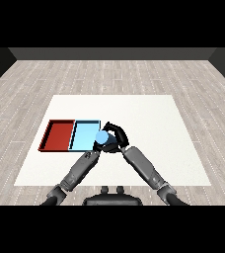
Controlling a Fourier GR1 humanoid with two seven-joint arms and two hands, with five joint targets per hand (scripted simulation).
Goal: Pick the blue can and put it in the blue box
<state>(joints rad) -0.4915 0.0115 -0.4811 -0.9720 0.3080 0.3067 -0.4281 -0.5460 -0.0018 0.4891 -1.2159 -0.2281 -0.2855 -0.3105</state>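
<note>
Right hand is curling round the blue can at frame centre, carrying it over the blue tray's right edge, release remaining.

White table on grey plank floor; dark wall behind.

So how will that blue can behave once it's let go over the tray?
The blue can is a round cylinder, so it would probably roll if laid sideways. It looks stiff, unlikely to deform under the right hand curled round it. It's at the blue tray edge, so it might tip on the rim.
</note>
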